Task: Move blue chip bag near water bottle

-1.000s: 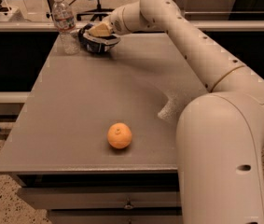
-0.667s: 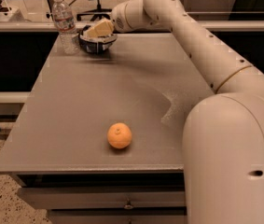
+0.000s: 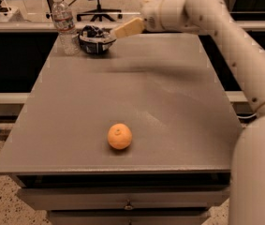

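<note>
Camera view: looks down over the counter (image 3: 169, 107) from its front edge.
arm (image 3: 225, 27): reaches from the right side to the middle of the far edge.
bottle (image 3: 63, 25): upright at the far left corner.
hand (image 3: 118, 32): a little above the far edge, its tip at the right side of the bag (image 3: 94, 39); spread or pinching, I cannot tell.
bag: on the counter just beside the bottle, to its right.
orange (image 3: 120, 136): near the front, well apart from the rest.
progress: bag looks already placed by the bottle; probably only pulling the hand fully clear is left.
</note>
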Robot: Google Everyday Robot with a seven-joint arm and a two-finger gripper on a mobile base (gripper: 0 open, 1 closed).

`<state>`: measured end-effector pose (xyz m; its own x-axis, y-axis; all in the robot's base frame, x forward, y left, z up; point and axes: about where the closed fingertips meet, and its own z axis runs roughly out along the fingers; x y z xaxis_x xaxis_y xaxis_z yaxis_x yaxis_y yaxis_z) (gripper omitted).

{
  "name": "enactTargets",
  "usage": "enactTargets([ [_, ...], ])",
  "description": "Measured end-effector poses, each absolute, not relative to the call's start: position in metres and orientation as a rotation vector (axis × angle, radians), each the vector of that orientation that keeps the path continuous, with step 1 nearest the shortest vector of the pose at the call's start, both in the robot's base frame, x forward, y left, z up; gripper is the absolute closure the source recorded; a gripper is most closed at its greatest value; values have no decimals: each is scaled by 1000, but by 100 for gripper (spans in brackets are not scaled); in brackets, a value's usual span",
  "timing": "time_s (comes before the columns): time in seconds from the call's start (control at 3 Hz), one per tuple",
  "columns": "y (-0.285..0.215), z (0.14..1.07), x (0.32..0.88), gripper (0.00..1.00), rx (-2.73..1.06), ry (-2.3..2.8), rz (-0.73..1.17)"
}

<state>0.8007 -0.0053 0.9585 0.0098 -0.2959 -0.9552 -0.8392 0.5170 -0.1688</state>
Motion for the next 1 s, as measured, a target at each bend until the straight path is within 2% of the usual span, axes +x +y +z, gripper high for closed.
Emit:
enactTargets([
  [0.33,-84,956,758,0,-1097,1500,539],
  [0.67,-144,969,721,0,-1176,1488,432],
  [1.0,-153,974,713,0,-1192,1482,409],
])
